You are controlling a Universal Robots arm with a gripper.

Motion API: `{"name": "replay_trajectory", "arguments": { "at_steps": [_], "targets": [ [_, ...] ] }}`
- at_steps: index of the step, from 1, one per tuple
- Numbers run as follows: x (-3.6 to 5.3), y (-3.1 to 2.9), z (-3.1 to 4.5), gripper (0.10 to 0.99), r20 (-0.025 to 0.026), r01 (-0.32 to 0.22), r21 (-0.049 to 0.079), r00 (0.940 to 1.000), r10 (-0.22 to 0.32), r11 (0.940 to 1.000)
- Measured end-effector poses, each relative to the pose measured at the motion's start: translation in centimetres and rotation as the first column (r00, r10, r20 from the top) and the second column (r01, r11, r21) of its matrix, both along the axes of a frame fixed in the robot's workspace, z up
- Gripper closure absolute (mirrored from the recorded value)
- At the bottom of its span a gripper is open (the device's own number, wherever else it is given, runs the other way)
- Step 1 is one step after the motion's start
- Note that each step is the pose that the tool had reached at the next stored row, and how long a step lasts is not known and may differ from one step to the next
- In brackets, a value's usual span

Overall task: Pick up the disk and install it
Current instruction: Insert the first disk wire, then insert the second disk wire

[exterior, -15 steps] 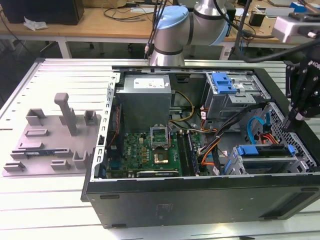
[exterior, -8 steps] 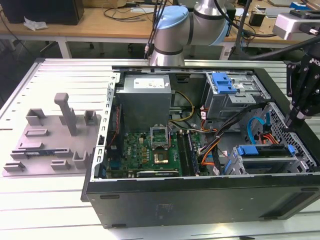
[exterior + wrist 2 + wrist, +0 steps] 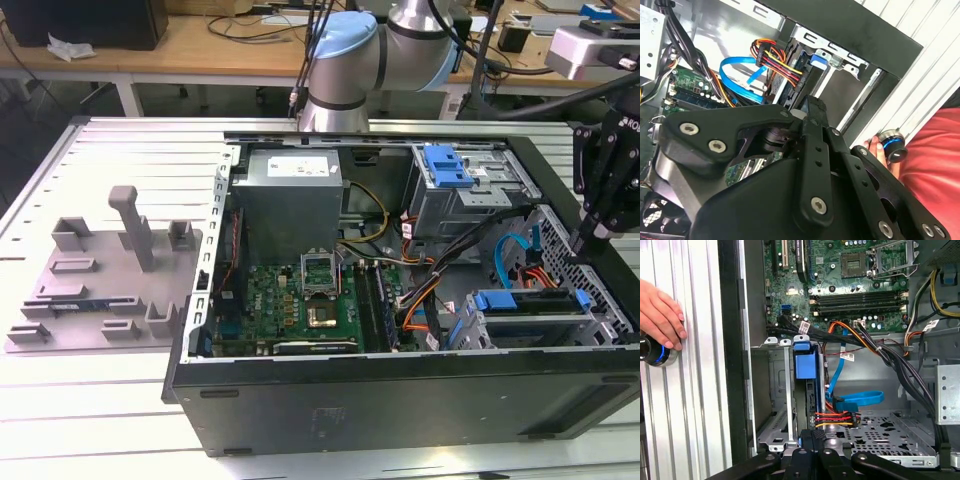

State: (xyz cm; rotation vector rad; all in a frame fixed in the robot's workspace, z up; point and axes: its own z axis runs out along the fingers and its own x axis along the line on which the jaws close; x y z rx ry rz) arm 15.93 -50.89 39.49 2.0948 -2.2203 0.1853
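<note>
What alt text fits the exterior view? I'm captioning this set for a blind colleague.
An open computer case lies on a slatted metal table, its circuit board and cables exposed. The disk sits in a bay near the exterior view's right, with the gripper just above it. A grey plastic holder lies beside the case.

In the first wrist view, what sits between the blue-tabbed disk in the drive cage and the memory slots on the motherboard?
In the first wrist view, a bundle of black, orange and red cables crosses between the disk and the memory slots, just past the drive cage rim.
</note>
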Motion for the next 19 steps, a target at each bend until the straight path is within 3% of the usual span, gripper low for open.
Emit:
{"name": "replay_trajectory", "arguments": {
  "at_steps": [12,13,15,17,19],
  "targets": [
    [0.0,0.11,-0.01,0.98,-0.0001,0.0,-0.009,1.0,0.0,1.0],
    [0.09,0.67,0.0,0.98,-0.001,0.0,-0.025,1.0,0.0,0.9997],
    [0.16,1.73,-0.01,0.98,-0.001,0.0,-0.04,1.0,0.0,0.9992],
    [0.37,3.29,-0.16,0.98,-0.0009,0.0,-0.063,1.0,0.0,0.998],
    [0.37,3.63,-0.71,0.98,0.001,0.0,-0.065,1.0,0.0,0.9979]
  ]
}}
